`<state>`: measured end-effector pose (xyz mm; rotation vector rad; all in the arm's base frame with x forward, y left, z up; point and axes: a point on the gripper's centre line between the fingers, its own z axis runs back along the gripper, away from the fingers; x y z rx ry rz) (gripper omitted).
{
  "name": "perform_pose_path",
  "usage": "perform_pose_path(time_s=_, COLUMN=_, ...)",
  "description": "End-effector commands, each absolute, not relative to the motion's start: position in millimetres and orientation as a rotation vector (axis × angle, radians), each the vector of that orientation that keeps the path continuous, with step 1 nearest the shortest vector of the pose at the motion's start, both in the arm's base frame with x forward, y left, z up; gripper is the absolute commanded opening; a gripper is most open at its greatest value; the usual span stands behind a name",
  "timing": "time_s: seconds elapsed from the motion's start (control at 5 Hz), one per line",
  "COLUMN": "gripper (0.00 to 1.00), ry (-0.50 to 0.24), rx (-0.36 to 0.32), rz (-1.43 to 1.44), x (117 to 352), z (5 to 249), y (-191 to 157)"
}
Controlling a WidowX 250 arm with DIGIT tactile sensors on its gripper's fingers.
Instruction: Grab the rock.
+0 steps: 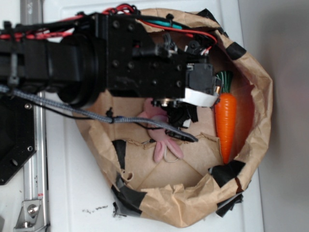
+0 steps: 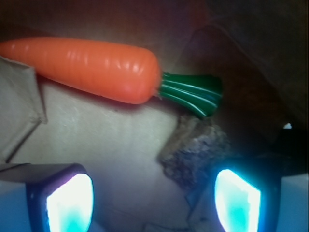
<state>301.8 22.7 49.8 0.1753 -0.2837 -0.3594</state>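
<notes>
So the whole setup sits on a plain white tabletop (image 1: pixel 72 193), with a silver slotted rail (image 1: pixel 35 169) running along the table's edge next to the black arm (image 1: pixel 72 53). Using the brown paper bag (image 1: pixel 260 96) as the landmark: it's rolled down into a sort of basket and patched with strips of black tape (image 1: pixel 227 171) around its rim. The floor inside it is creased brown paper.

No brand names or readable text anywhere that I can spot. A few tiny dark specks on the table just outside the bag could be marks, but they're too small to read.

Inside the bag, the orange carrot (image 1: pixel 226 121) lies along the wall farthest from the arm, green top (image 2: pixel 190 94) and all. The pink plush bunny (image 1: pixel 164 145) is nearer the bag's middle, half covered by the arm and a grey braided cable (image 1: pixel 96 116).

The rock (image 2: pixel 193 152) doesn't show in the exterior view, the arm covers that spot. The wrist view has it though: a dark rough lump on the bag floor right under the carrot's green top, pushed up against the shadowy bag wall.

The gripper (image 2: pixel 154 195) has its jaws spread wide, nothing between them. One glowing fingertip (image 2: pixel 236 200) sits right next to the rock, partly overlapping it in view; can't tell if it's touching. Both fingertips are cut off by the frame's bottom edge.
</notes>
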Motion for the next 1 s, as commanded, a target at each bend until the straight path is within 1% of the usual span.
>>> perform_pose_path(time_s=0.0, gripper=1.00, ry=-0.321, rx=0.184, rz=-0.299, x=299.8, z=76.8, y=59.0)
perform_pose_path(time_s=0.2, gripper=1.00, ry=-0.358, rx=0.166, rz=-0.308, x=305.8, z=77.8, y=63.9)
perform_pose_path(time_s=0.4, gripper=1.00, ry=-0.353, rx=0.092, rz=-0.352, x=321.3, z=59.9, y=58.3)
perform_pose_path(time_s=0.6, gripper=1.00, ry=-0.320, rx=0.057, rz=-0.380, x=331.1, z=47.2, y=49.1)
perform_pose_path(time_s=0.8, gripper=1.00, ry=-0.289, rx=0.032, rz=-0.405, x=336.3, z=42.9, y=42.4)
